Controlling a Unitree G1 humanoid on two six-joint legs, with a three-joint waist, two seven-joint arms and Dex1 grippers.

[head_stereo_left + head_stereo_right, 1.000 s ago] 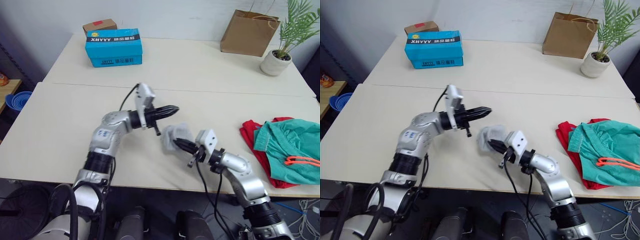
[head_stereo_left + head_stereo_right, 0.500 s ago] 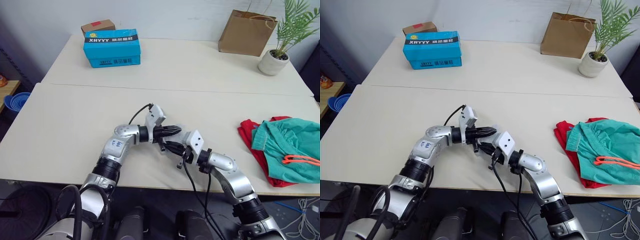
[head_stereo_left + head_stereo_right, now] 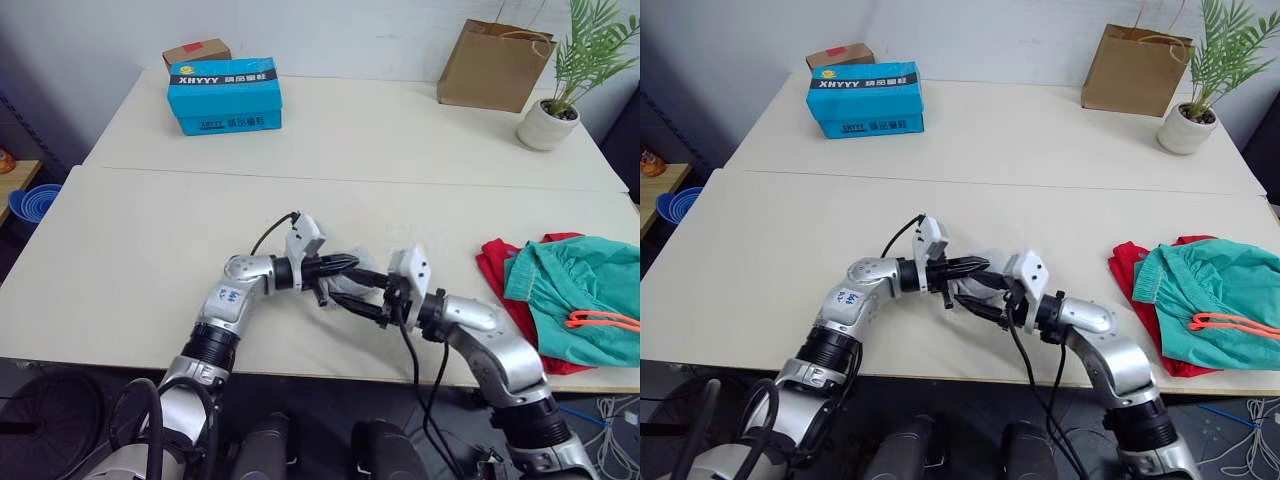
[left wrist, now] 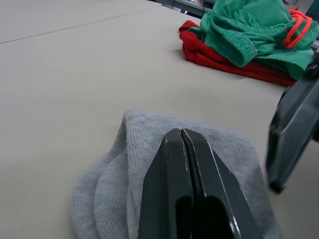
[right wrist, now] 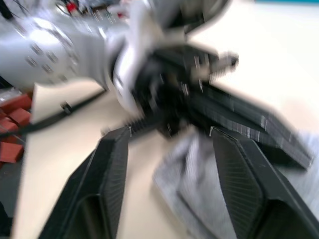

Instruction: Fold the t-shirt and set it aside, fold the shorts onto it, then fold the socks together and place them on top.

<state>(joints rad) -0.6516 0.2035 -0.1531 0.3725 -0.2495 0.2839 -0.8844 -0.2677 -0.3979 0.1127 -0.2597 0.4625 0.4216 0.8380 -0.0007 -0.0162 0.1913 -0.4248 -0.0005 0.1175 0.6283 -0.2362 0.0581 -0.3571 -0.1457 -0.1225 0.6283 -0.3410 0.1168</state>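
Down to the last leg, by the look of it. Over at the right edge of the table (image 3: 150,230), the t-shirt (image 3: 497,270) lying folded flat, the shorts (image 3: 575,285) heaped on top with the orange drawstring showing, so those two steps look finished, if a bit rumpled. Near the front edge, mid-table, the socks (image 4: 149,164) lying as a grey bundle, one layer seeming to lie over another, though hard to say how neat the fold is. Left gripper (image 3: 350,262) resting over that bundle with its jaws closed tight together, nothing pinched between them in the left wrist view, more pressing or pinning than gripping. Right gripper (image 3: 975,308) meeting it nose to nose from the other side, jaws spread wide in the right wrist view, grey knit lying between the two fingers (image 5: 107,174) but not yet clamped. Well apart from the pile still, the socks, with bare table between. So: fold of the socks either just made or being tidied, then the lift, the carry to the right, and the drop onto the shorts left to do. Likely a close of the right jaws on the bundle called for next, with the left staying at the bundle. Behind, a blue box (image 3: 226,95), a paper bag (image 3: 496,64) and a potted plant (image 3: 565,75) standing well clear.
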